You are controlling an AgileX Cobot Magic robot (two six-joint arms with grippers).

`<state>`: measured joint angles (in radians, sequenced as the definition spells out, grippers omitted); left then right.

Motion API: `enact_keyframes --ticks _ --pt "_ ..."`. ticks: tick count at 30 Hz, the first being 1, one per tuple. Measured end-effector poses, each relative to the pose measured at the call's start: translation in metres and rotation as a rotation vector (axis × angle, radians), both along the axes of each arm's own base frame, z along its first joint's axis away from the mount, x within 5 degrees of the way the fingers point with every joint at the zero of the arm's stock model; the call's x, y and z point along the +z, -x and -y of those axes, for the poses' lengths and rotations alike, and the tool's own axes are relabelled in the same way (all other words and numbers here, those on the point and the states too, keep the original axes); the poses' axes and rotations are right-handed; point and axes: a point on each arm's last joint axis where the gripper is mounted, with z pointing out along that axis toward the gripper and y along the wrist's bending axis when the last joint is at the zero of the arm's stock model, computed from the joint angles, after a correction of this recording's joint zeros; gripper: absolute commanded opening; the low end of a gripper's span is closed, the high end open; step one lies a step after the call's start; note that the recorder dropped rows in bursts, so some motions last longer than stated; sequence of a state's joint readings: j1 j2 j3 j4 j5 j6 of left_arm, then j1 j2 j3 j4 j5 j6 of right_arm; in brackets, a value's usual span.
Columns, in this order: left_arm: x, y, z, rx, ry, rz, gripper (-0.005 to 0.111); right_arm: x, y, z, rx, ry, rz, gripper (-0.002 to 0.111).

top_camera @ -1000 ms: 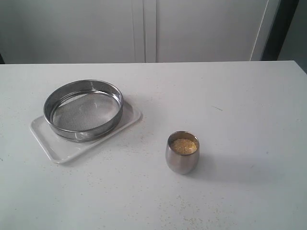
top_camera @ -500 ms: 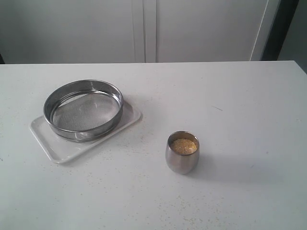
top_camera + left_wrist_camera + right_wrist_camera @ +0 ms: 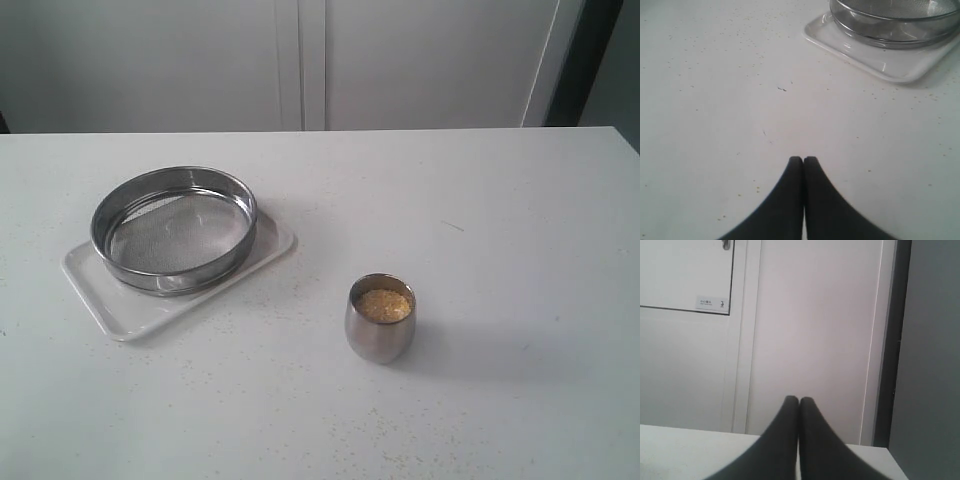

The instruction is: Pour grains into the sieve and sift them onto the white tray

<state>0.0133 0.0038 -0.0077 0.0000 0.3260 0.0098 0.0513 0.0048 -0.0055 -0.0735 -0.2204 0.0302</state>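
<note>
The round steel sieve (image 3: 174, 230) rests on the white tray (image 3: 120, 310) at the left of the table; its mesh holds nothing I can see. A small rounded steel cup (image 3: 380, 320) stands near the table's middle, filled with golden-yellow grains (image 3: 383, 304). Neither arm shows in the exterior view. In the left wrist view my left gripper (image 3: 803, 159) is shut and empty above bare table, with the sieve (image 3: 895, 25) and tray (image 3: 880, 65) some way ahead of it. My right gripper (image 3: 799, 400) is shut and empty, facing the wall past the table's edge.
Fine stray granules (image 3: 390, 455) dot the white table (image 3: 500, 220), mostly near its front edge and around the tray. White cabinet doors (image 3: 300, 60) stand behind the table, with a dark gap (image 3: 585, 60) at the far right.
</note>
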Motion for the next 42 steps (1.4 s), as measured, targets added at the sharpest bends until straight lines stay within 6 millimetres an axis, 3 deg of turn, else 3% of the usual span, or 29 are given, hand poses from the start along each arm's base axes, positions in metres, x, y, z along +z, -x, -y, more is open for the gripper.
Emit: enact_keyframes --ticks 6,11,22,42 --pt "0.0 0.0 0.0 0.0 0.0 0.0 0.0 -0.002 -0.015 -0.001 0.001 0.024 -0.076 0.0" --pt "0.0 0.0 0.0 0.0 0.0 0.0 0.0 -0.007 -0.04 -0.004 0.014 0.028 -0.159 0.0" --pt "0.0 0.0 0.0 0.0 0.0 0.0 0.0 -0.03 -0.082 -0.009 0.049 0.037 -0.282 0.0" --pt "0.0 0.0 0.0 0.0 0.0 0.0 0.0 -0.101 -0.132 -0.034 0.301 0.155 -0.546 0.0"
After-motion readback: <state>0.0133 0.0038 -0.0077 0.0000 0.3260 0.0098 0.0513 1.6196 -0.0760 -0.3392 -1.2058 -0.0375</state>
